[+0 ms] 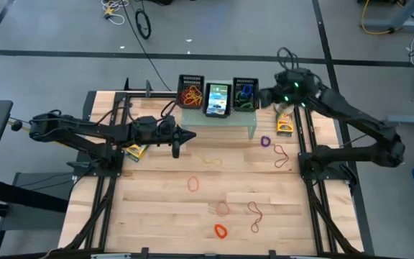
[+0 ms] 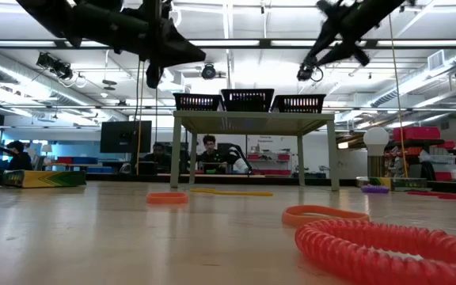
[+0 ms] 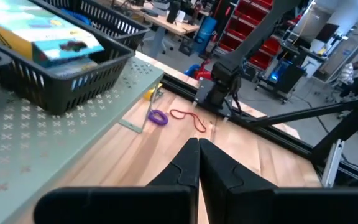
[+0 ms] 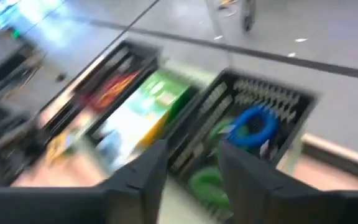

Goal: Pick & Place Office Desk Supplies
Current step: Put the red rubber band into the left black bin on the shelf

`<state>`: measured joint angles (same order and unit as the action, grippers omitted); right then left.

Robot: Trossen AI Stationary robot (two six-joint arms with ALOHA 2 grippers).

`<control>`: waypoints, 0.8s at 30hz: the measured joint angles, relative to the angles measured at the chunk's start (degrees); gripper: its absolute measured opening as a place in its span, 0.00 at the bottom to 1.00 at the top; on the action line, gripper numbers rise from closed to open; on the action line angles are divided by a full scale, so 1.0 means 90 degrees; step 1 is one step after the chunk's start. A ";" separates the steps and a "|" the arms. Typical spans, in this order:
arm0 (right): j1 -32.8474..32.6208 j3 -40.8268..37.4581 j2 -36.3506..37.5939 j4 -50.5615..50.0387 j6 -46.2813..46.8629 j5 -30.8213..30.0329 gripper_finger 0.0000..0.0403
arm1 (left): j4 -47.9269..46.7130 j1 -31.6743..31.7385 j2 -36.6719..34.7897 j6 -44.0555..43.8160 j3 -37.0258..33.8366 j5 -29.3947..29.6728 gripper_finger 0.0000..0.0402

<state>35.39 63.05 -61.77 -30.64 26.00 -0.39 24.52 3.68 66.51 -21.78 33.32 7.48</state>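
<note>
A two-armed robot sorts desk supplies on a wooden table (image 1: 157,216), seen from overhead. At left, the left arm reaches in level from the table's side edge, its wrist nearly level, and the left gripper (image 1: 176,149) hangs above the boards with its fingers pressed together on nothing the wrist view shows; a yellow-and-green box (image 1: 135,151) lies just behind it on the arm's side, and a faint yellow band (image 1: 208,158) just ahead of its tips. Toward the front edge from that pincer lie loose loops: an orange band (image 1: 193,184), a pale one (image 1: 222,208), a bright orange-red coil (image 1: 221,231) and a thin red band (image 1: 255,213). Beyond the left pincer stands the pale green stand (image 1: 225,119) carrying three black baskets: the left basket (image 1: 190,92) with red and orange bands, the middle basket (image 1: 217,98) with a printed box, the right basket (image 1: 245,93) with blue and green bands. At right, the right arm folds back from its base and stretches over the stand's end, the right gripper (image 4: 191,163) spread apart and empty, moving fast beside the right basket's outer edge, the blue band (image 4: 253,124) just past its fingertips. This looks like the approach to a grasp; done well, the fingers should close on one loop and lift straight up so no loop snags and trails out. Below that pincer, on the table, wait a purple band (image 1: 265,141), a red band (image 1: 281,155) and another box (image 1: 284,125).
</note>
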 joint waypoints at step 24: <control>-0.8237 -0.1775 -0.1585 -0.0752 0.7172 -0.1016 0.13 | 0.1300 -0.0026 -0.0011 -0.0064 -0.1585 -0.0007 0.02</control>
<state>-38.74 47.08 -76.04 -37.41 90.55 -9.53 36.22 3.45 66.41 -22.36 19.06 7.42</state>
